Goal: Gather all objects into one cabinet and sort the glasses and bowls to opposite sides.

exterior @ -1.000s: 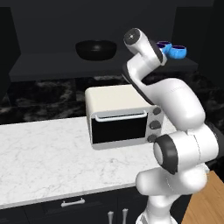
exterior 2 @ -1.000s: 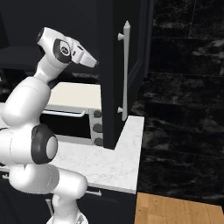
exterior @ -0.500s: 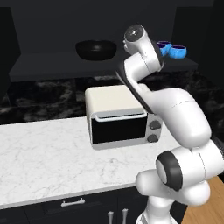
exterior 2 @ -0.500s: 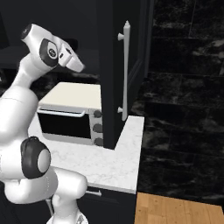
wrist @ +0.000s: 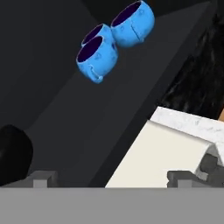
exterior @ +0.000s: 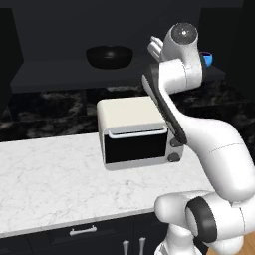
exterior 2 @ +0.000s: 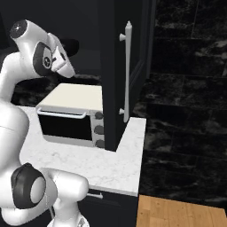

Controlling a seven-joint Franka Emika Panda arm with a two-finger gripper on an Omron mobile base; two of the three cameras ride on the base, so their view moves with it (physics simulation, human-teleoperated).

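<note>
Three bright-blue glasses (wrist: 97, 57) with dark purple insides stand bunched together on the cabinet's dark shelf (wrist: 109, 109). One of them (exterior: 207, 59) peeks out behind my wrist at the shelf's right end. The glossy black bowl (exterior: 109, 55) sits on the same shelf to the left, and its edge (wrist: 13, 153) shows at the hand view's lower left. My gripper (exterior: 155, 48) hovers in front of the shelf between bowl and glasses. In the hand view my gripper (wrist: 109, 177) is open with nothing between its fingertips (wrist: 42, 177).
A cream toaster oven (exterior: 135, 135) stands on the white marble counter (exterior: 50, 184) below the shelf, right under my forearm. A tall black cabinet door with a silver handle (exterior 2: 126, 71) juts out at the counter's right end. Black drawers (exterior: 82, 231) run under the counter.
The arm has swung its elbow round and risen. The hand has turned from the glasses toward the middle of the shelf. The jaws stayed open.
</note>
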